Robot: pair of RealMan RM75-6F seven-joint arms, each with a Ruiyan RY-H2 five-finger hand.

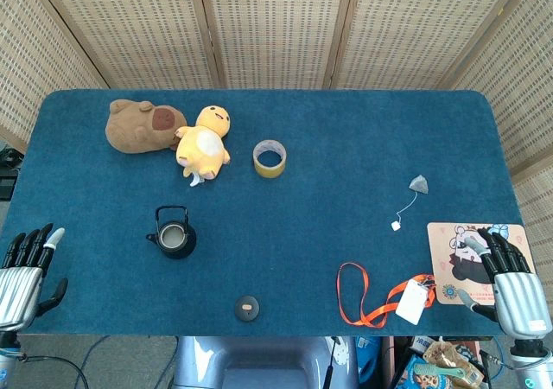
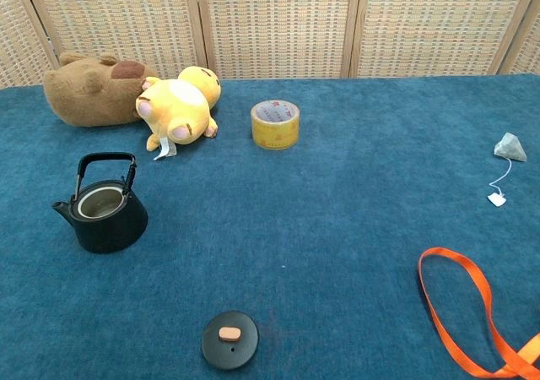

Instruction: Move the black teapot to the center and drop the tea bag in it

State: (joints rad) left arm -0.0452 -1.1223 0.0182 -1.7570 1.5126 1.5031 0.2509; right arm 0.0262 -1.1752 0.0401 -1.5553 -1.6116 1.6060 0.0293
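Both robot hands sit at the near corners of the blue surface (image 1: 346,173), each holding nothing. At the near-left corner, the left robot hand (image 1: 24,272) has its dark fingers extended and slightly apart, pointing away from the robot, thumb out to the side. At the near-right edge, the right robot hand (image 1: 511,281) lies over a printed mat (image 1: 458,251), fingers likewise straight and released.

The black teapot (image 1: 174,233) is small and round, with an upright bail handle, a short spout pointing left and an open mouth; its lid (image 1: 248,308) lies apart, nearer the robot. It stands on the left half, well apart from the left robot hand. The tea bag (image 1: 419,184), grey and pyramid-shaped with a string and white tag, lies on the right half, beyond the right robot hand.
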